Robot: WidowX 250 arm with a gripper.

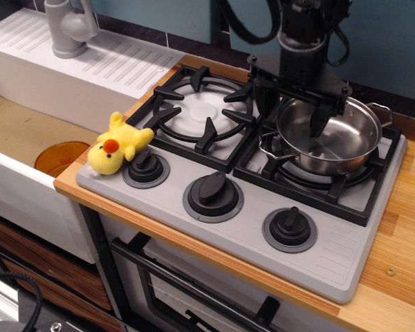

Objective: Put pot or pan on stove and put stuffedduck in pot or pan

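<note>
A shiny steel pot point(330, 133) with looped side handles sits on the right burner of the grey two-burner stove point(249, 173). My gripper point(292, 111) is open and straddles the pot's left rim, one finger outside the pot and one inside it. The yellow stuffed duck point(117, 144) with an orange beak lies at the stove's front left corner, against the left knob, far from the gripper.
An orange round dish point(61, 157) lies in the sink at left. A grey faucet point(69, 28) stands on the white drainboard at the back left. The left burner point(200, 111) is bare. The wooden counter point(401, 235) runs along the right. Oven door below.
</note>
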